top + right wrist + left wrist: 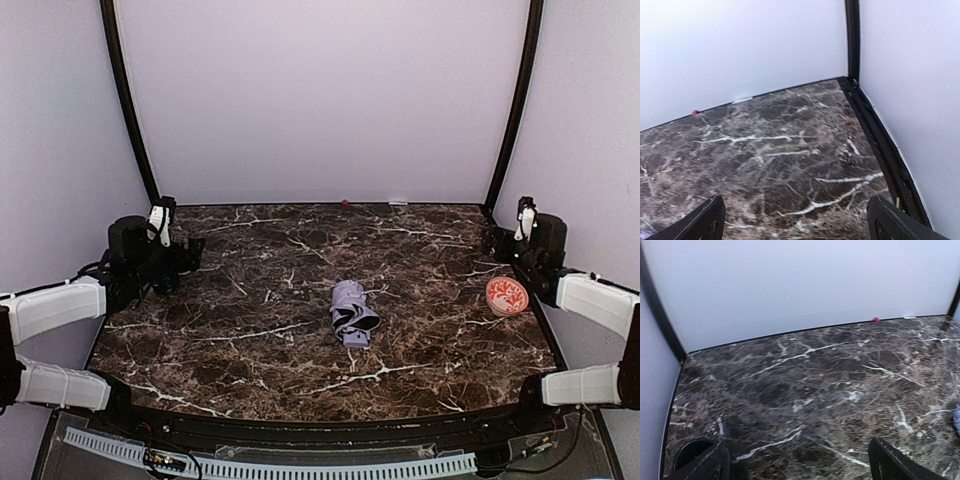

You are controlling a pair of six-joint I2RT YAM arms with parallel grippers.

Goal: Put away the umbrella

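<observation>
One umbrella, folded, lying at centre frame on the marble table. One red-and-white disc at right, close to the table's right edge. Two grippers: left gripper far left, right gripper far right, jaws of both spread wide, pinching nothing. Open marble between each and the umbrella.

Dark brown marble-look tabletop: white veining, smooth, semi-gloss, with a soft sheen in both wrist views. Folded pale lavender cloth umbrella, centre frame: soft, creased, matt, with black lining showing in the folds. White walls: plain, smooth, matt. White arm sleeves, lower left: ribbed, look like padded cloth. Left gripper and right gripper fingers: black, matt, plastic-looking. Small red-and-white patterned disc, right: material unclear.
</observation>
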